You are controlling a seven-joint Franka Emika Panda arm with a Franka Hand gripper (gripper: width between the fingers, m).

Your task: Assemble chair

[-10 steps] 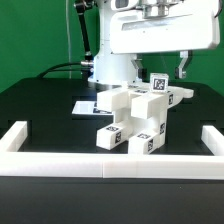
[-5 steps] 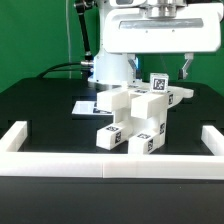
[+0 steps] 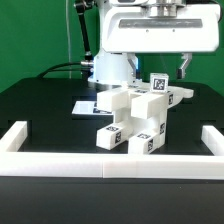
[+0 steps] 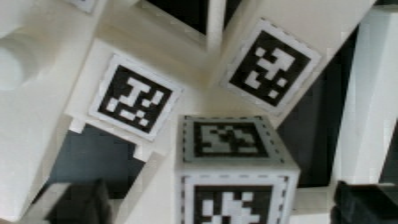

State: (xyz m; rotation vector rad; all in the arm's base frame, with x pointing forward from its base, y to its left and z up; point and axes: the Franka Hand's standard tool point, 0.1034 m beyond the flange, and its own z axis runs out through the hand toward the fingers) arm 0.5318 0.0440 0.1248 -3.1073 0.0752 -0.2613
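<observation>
My gripper (image 3: 160, 71) hangs just above the chair (image 3: 133, 118), jaws spread wide with nothing held between them. In the exterior view one of my dark fingers (image 3: 136, 68) shows on either side of the chair's topmost tagged block (image 3: 158, 83), both apart from it as far as I can tell. The chair stands near the middle of the black table (image 3: 40, 110), a chunky white cluster of flat panels and square legs with black-and-white tags facing the camera (I can't trace every seam between the pieces from here). The marker board (image 3: 84, 105) lies flat just behind it, toward the exterior view's left. The low white border wall (image 3: 110, 166) runs across the front, close to the chair's front leg. In the wrist view the chair fills the picture: a square leg (image 4: 231, 150) shows a tag on its end and another on its side, close among tilted tagged panels (image 4: 134, 95). My own fingertips are blurred there but visible at the bottom corners.
</observation>
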